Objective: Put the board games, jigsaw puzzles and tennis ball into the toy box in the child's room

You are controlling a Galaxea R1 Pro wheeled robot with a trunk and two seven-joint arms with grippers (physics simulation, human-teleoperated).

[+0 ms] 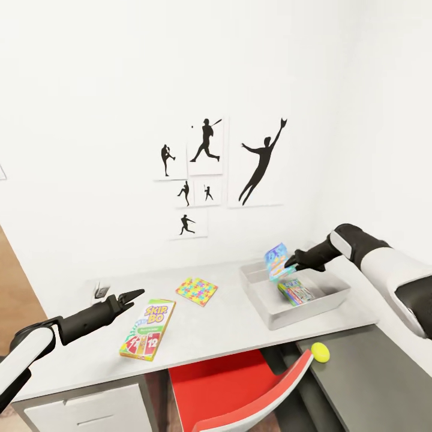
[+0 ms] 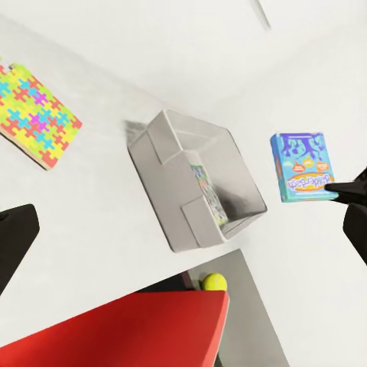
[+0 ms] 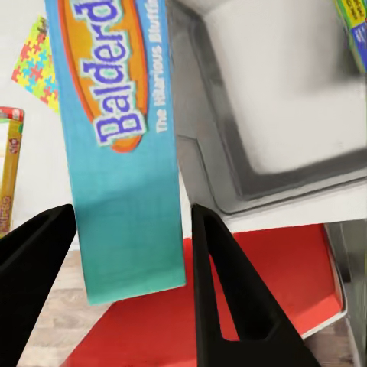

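holding blue board game point(image 1: 276, 260) above toy box point(image 1: 336, 298) (right end effector point(image 1: 292, 261)).

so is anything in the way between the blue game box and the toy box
Nothing visible. The right pincer holds the blue Balderdash box over the toy box's near-left rim; the colourful game box lies inside, with bare floor beside it.

I see the table point(image 1: 228, 324) as a smooth, matt pale surface. The toy box point(image 1: 336, 300) looks like matt grey plastic. The blue board game point(image 3: 126, 153) reads as printed card with a slight sheen, like the SKIP-BO box point(image 1: 148, 329). My right gripper point(image 1: 292, 261) looks matt black. The chair point(image 1: 240, 390) is smooth red plastic, faintly glossy.
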